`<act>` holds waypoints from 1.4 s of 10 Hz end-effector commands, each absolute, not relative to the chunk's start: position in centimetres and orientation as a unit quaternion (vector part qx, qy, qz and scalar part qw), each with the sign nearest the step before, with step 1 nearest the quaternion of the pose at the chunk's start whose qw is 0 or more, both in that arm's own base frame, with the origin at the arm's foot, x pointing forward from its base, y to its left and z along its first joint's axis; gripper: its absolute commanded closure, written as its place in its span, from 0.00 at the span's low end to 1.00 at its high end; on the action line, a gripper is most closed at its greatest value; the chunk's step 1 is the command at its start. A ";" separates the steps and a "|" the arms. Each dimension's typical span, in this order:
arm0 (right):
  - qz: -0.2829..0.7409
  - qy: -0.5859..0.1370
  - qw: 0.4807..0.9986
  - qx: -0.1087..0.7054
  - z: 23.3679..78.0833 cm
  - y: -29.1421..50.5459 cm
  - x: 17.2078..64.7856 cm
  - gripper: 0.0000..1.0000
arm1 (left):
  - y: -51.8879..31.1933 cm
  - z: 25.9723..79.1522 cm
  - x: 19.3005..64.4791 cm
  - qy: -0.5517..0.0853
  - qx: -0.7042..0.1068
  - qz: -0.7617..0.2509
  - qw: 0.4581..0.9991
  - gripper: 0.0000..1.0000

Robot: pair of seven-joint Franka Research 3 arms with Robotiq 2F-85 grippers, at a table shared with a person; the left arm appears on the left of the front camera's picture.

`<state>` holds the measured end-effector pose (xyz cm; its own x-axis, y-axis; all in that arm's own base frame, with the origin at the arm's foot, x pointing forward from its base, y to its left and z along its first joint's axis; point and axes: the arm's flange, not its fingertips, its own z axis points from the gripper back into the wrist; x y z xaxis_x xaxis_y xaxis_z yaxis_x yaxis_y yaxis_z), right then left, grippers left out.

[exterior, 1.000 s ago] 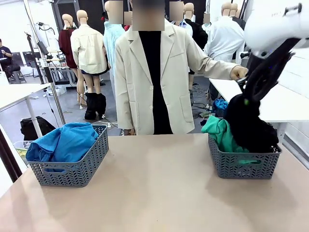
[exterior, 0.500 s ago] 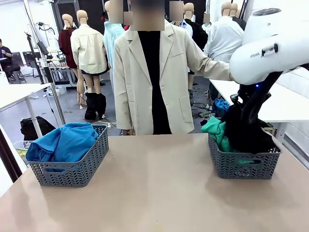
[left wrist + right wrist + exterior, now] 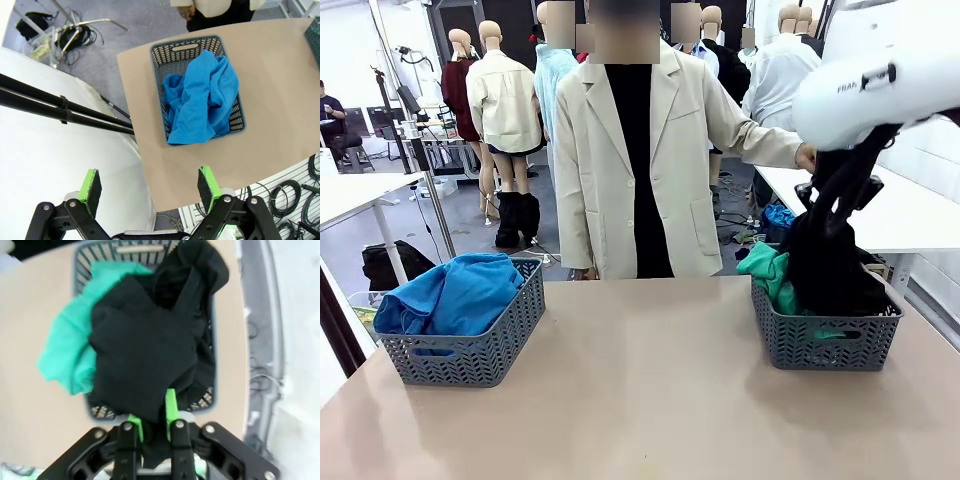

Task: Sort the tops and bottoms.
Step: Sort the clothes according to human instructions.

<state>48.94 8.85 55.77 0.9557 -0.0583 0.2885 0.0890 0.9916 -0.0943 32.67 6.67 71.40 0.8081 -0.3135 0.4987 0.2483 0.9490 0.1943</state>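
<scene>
The right gripper (image 3: 152, 422) pinches the black garment (image 3: 145, 360), which hangs below it into the right basket (image 3: 826, 340) beside the green garment (image 3: 772, 272); the grip looks narrow, though blurred. The left gripper (image 3: 150, 185) stands wide apart above the blue tops (image 3: 200, 102).

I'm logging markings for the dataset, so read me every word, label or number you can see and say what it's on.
"FRAN", cut off past that: dark print on the white right arm, front view.
No print readable on the baskets, garments or table.
</scene>
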 end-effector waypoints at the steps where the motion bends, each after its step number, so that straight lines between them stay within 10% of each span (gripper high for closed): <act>1: -0.045 -0.139 0.988 -0.040 58.0 9.5 49.5 0.33 | 6.7 71.6 32.6 -0.269 0.059 -0.145 0.950 0.00; 3: -0.036 -0.136 0.990 -0.018 60.9 9.6 49.8 0.00 | 6.7 71.6 32.6 -0.269 0.059 -0.145 0.950 0.00; 14: -0.032 -0.171 0.985 -0.016 64.7 10.1 49.8 0.00 | 6.7 71.6 32.6 -0.269 0.059 -0.145 0.950 0.00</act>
